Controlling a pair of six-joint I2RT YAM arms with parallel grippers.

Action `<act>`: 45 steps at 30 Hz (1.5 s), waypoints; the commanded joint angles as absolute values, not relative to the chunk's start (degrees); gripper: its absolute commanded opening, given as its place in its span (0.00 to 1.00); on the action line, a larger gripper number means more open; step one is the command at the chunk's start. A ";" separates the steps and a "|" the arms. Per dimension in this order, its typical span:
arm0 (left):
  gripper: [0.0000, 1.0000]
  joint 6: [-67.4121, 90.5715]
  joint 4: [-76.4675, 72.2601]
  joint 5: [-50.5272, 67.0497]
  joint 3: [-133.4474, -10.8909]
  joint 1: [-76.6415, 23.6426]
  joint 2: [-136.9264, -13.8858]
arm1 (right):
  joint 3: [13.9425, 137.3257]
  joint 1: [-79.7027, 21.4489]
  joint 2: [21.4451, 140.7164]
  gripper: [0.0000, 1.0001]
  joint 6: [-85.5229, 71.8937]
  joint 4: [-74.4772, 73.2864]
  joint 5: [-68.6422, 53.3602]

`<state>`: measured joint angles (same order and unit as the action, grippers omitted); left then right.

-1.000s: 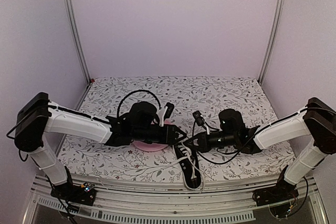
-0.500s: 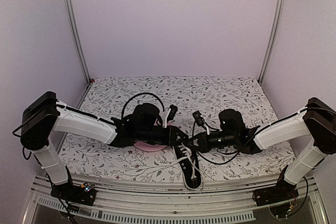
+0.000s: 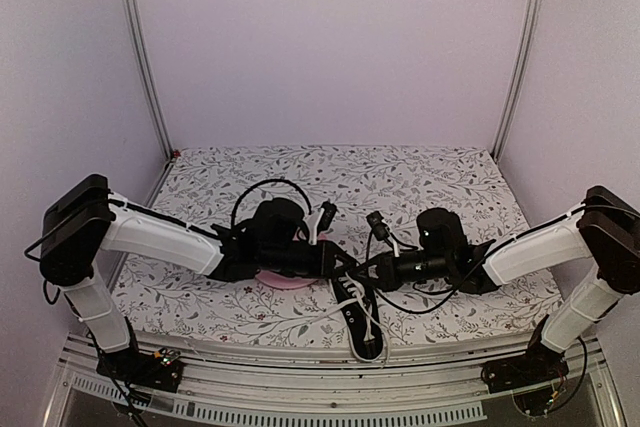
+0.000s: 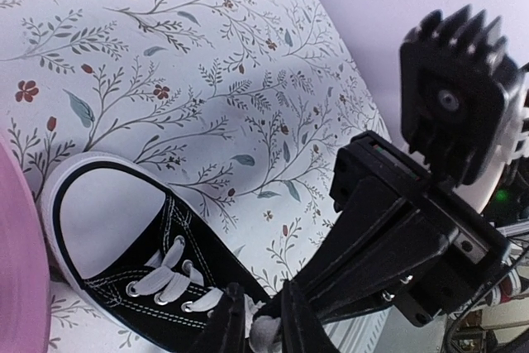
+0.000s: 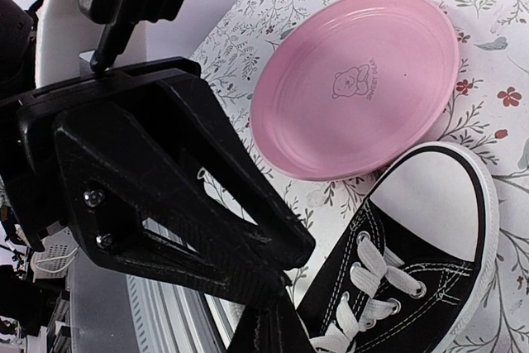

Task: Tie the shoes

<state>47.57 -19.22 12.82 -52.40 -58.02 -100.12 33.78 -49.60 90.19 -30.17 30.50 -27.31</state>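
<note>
Since a moment before, the left pincer (image 4: 263, 326) had slid a little closer to the black sneaker (image 3: 362, 322) and pulled its fingers in. The sneaker lay at the near edge of the table (image 3: 300, 177), toe pointing toward the middle. The left pincer was narrow and closing on a bit of the white laces (image 4: 169, 283). The right pincer (image 5: 269, 332) met it over the sneaker, shut tight; I could not tell if it held lace. The pink plate (image 5: 355, 80) sat just beside the toe.

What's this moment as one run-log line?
left fingers: closing on white lace | right fingers: shut, next to them | sneaker: untied, toe by pink plate
</note>
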 commanded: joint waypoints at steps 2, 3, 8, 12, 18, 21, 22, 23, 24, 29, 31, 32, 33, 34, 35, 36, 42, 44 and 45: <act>0.15 48.65 -20.15 13.57 -50.58 -57.53 -99.29 | 33.58 -50.02 89.82 0.02 -29.71 33.04 -26.54; 0.13 48.95 -20.47 14.02 -50.40 -57.56 -99.24 | 33.53 -50.05 89.78 0.02 -29.82 33.00 -26.36; 0.03 50.05 -21.47 14.68 -48.90 -57.59 -98.49 | 33.38 -50.02 89.28 0.02 -29.97 33.05 -25.44; 0.00 50.66 -22.63 14.97 -47.84 -57.58 -97.62 | 33.31 -49.99 89.03 0.02 -30.08 33.05 -24.89; 0.00 50.37 -23.40 13.60 -46.75 -57.62 -96.96 | 32.19 -50.05 86.17 0.24 -29.93 30.65 -23.92; 0.00 49.85 -23.88 13.95 -46.92 -57.58 -97.01 | 29.79 -50.06 81.89 0.49 -29.16 27.08 -23.23; 0.00 49.64 -23.91 14.06 -47.01 -57.59 -97.07 | 28.47 -50.10 80.30 0.51 -28.76 25.58 -23.22; 0.00 49.56 -23.94 14.16 -47.09 -57.57 -97.10 | 27.42 -50.31 78.92 0.52 -28.30 24.15 -23.23; 0.00 49.44 -23.91 14.15 -47.11 -57.61 -97.10 | 26.47 -50.57 77.64 0.53 -28.13 22.89 -23.58; 0.00 48.98 -24.13 14.45 -47.03 -57.68 -97.01 | 22.08 -54.16 74.43 0.53 -29.30 19.29 -22.74; 0.00 48.97 -24.22 14.65 -47.02 -57.70 -96.96 | 20.47 -55.91 74.48 0.53 -30.67 19.21 -22.22; 0.00 48.98 -24.20 14.69 -46.96 -57.73 -96.92 | 19.90 -56.73 74.70 0.53 -31.23 19.35 -21.97; 0.00 48.97 -24.22 14.61 -46.94 -57.70 -96.75 | 19.54 -57.42 75.04 0.53 -31.60 19.60 -21.72; 0.00 48.98 -24.19 14.57 -46.86 -57.72 -96.72 | 19.30 -58.12 75.42 0.52 -32.08 19.80 -21.29; 0.00 48.96 -24.23 14.51 -46.77 -57.70 -96.59 | 19.19 -58.60 75.91 0.52 -32.30 19.99 -20.79; 0.00 48.92 -24.20 14.50 -46.68 -57.72 -96.53 | 19.23 -59.04 76.50 0.52 -32.55 20.13 -20.28; 0.00 48.96 -24.00 14.70 -46.41 -57.83 -96.38 | 20.08 -59.67 79.24 0.40 -32.29 21.39 -18.22; 0.00 48.96 -24.04 14.68 -46.41 -57.82 -96.31 | 20.21 -59.76 80.13 0.33 -32.26 21.60 -17.98; 0.00 48.88 -24.03 14.68 -46.41 -57.75 -96.33 | 20.28 -59.77 80.51 0.29 -32.21 21.56 -17.87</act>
<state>49.69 -23.24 14.39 -47.07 -58.00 -98.04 19.46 -59.27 78.91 -32.16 20.43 -19.59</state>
